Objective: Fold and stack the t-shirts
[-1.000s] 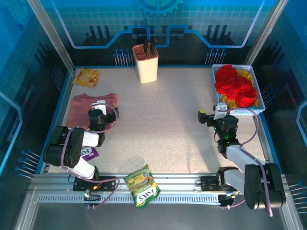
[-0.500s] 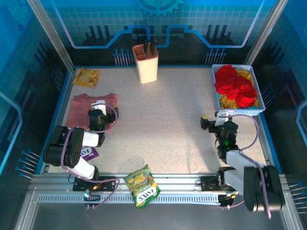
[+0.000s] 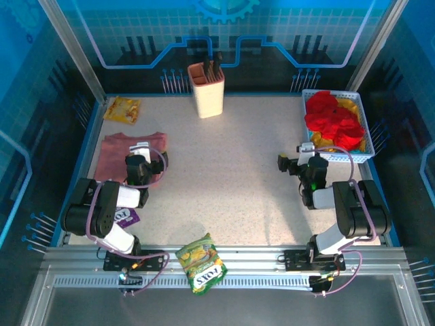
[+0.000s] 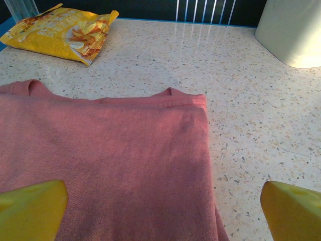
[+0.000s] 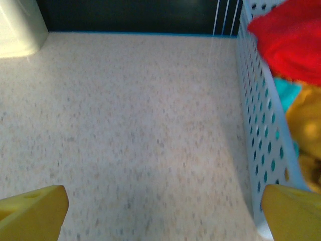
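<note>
T-shirts sit in two camps on the speckled surface (image 3: 231,170). The pink t-shirt (image 3: 114,155) lies flat and apparently folded, left of and nearer than the tan holder (image 3: 206,89). The red t-shirts (image 3: 331,121) and yellow t-shirts (image 3: 352,104) are bunched in the blue basket (image 3: 338,158), right of the holder.

The left claw (image 3: 141,155) sits over the pink shirt's holder-side edge, fingers (image 4: 30,206) spread wide w/ nothing btwn them; whether it touches the cloth can't be told. Likely reason: this shirt looks finished, the base of the stack, so it needs no grip. The right claw (image 3: 302,156), also wide & empty, hangs just beside the basket's holder-side wall, prob. lined up to fetch the next shirt.

In the way: the perforated wall stands btwn claw & cloth, so a reach prob. must go over the rim, and tangled shirts may drag one another out. A yellow snack packet (image 3: 122,109) lies left of the holder, apart from the pink shirt. A green packet (image 3: 201,261) rests far nearer, on the rails.
</note>
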